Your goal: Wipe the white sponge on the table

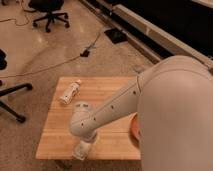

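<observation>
Bench: a low rectangular top of light wooden planks, standing on a speckled floor.
Arm: a thick white arm that comes in from the right side of the view. It crosses the bench on a slant towards the near left corner and hides much of the right half of the bench.
End effector: hangs down from the bend of the arm over the near edge of the bench, left of the middle of that edge. I cannot tell how wide it stands or whether it holds anything.
White sponge: a small pale block at the near edge, directly under the end effector. The two pale shapes run together, so I cannot tell where one ends, or whether they touch.
Bottle: white, with a cap, lying on its side near the far left corner, its cap end towards the far edge. It is well apart from the end effector.
Plate: orange, close to the right edge. Only a sliver shows beside the arm.
Office chair: black, on wheels, on the floor beyond the far edge.
Cable: a thin dark line running across the floor between the chair and the bench.
</observation>
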Controlling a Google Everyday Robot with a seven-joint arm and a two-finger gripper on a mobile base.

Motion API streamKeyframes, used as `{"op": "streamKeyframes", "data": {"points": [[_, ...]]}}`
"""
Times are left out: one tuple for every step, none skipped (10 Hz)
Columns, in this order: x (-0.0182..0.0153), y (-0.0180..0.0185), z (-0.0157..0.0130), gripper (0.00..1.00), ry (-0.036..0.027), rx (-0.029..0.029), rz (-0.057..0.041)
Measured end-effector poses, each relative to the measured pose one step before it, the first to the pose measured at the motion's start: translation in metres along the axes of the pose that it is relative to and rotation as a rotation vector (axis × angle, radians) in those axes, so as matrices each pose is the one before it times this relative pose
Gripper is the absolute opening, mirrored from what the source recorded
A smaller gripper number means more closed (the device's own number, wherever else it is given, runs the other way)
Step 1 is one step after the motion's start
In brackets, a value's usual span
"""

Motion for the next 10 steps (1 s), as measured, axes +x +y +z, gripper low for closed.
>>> {"op": "streamKeyframes", "data": {"points": [[0.00449, 0.00303, 0.00553, 0.8, 0.00997, -0.00283, -0.0058], [0.00532, 0.00328, 0.00666, 0.8, 0.01053, 0.00286, -0.01098], [0.00417, 0.00286, 0.00506, 0.8, 0.0081, 0.00289, -0.00847], [0.00378, 0.00349, 0.00635, 0.8, 0.00752, 0.00337, -0.00967], [0.00276, 0.00284, 0.00423, 0.79, 0.00383, 0.00318, -0.00795], [0.00035, 0.00063, 0.00241, 0.73, 0.00019, 0.0029, -0.00302], [-0.00083, -0.0008, 0.00213, 0.63, -0.00208, 0.00734, -0.00073], [0.00016, 0.00045, 0.00186, 0.51, -0.00041, 0.00465, -0.00285], [-0.00006, -0.00006, 0.00074, 0.41, -0.00077, -0.00331, 0.00851], [-0.00234, -0.00049, -0.00076, 0.33, -0.00308, -0.0125, 0.01747]]}}
